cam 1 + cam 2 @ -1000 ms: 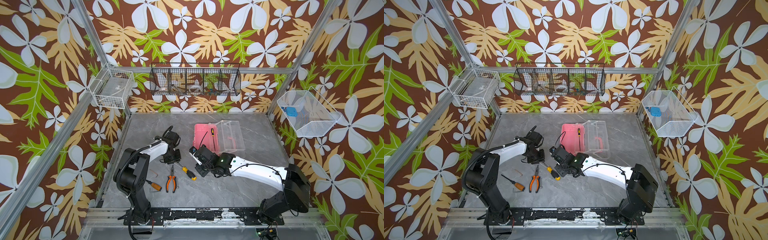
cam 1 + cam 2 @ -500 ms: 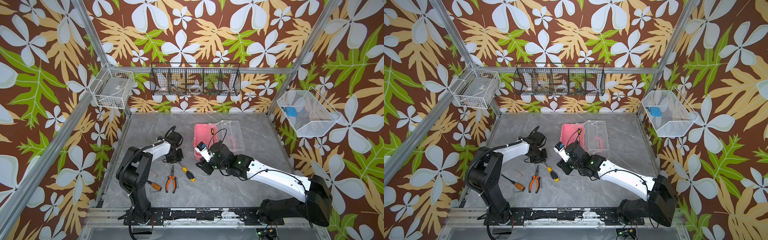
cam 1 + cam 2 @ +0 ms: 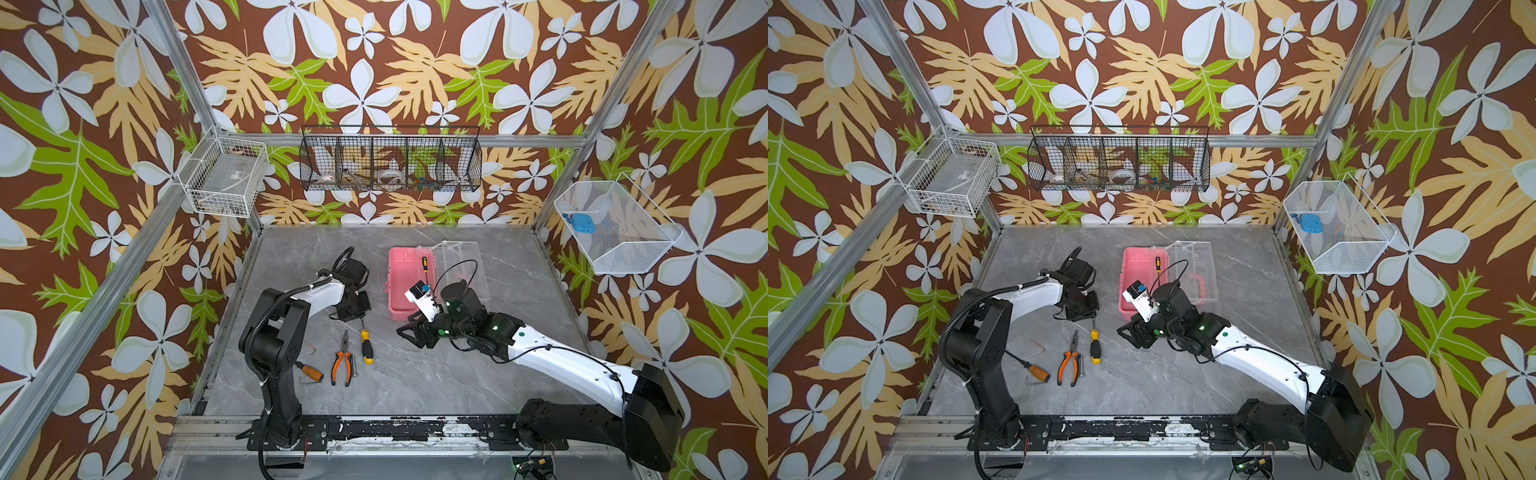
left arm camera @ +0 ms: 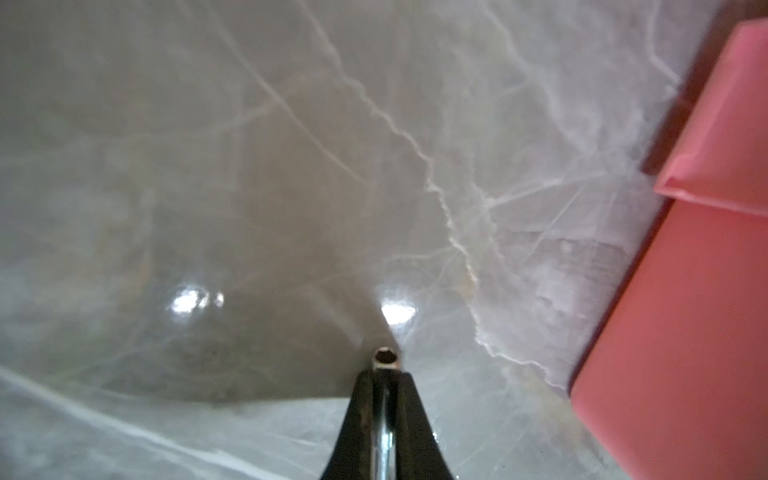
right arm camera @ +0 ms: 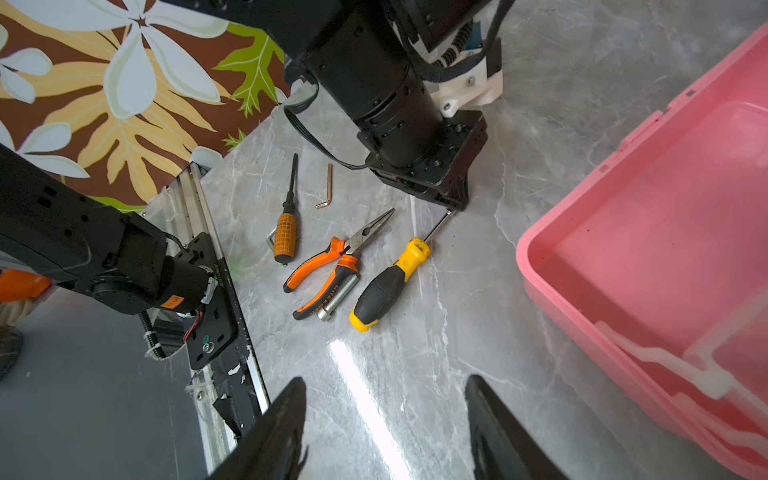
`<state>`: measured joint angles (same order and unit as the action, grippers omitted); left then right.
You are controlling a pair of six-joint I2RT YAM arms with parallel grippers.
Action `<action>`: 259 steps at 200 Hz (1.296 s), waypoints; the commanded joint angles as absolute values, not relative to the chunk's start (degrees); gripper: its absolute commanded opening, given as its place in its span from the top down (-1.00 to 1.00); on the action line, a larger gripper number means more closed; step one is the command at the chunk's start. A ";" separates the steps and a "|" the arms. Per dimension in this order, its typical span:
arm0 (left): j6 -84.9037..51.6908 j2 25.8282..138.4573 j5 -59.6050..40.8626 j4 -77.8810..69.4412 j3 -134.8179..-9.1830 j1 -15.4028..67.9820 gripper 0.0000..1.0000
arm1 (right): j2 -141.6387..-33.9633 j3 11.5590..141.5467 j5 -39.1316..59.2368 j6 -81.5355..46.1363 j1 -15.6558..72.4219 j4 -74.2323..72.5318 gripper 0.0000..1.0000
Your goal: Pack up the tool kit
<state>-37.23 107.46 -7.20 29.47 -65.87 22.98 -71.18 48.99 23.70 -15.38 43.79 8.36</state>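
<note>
Pink case point(image 3: 405, 272), clear lid point(image 3: 459, 254) flipped open; yel-blk screwdrvr point(image 3: 366, 350) outside.

Black wire basket point(image 3: 390, 160), white wire basket point(image 3: 226, 178), marble tabletop point(image 3: 415, 374).

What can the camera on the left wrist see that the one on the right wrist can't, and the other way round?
Only the left wrist view shows, close up, the hollow tip of a metal shaft poking out between the shut fingers of the left gripper. Only the right wrist view shows the open right gripper, the orange-black pliers, an orange-handled screwdriver, a hex key and the yellow-black screwdriver whose shaft that is. Both show the grey table, the pink case and the left gripper.
</note>
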 commanded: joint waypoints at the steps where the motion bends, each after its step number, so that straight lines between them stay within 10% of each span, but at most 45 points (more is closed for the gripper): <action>1: -37.97 108.25 -5.94 32.58 -65.47 23.07 1.00 | -70.00 48.10 29.50 -17.83 41.86 4.99 -0.28; 85: -42.33 104.00 -15.86 31.91 -73.77 22.34 1.00 | -72.11 48.05 49.51 -25.39 36.91 -0.86 -0.76; 259: -43.21 98.36 -20.67 33.06 -84.39 20.85 1.00 | -77.18 56.49 39.04 -23.02 31.21 15.42 -0.82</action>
<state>-42.72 99.22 -17.41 33.19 -83.02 20.84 -77.06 56.16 43.11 -24.05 31.27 11.97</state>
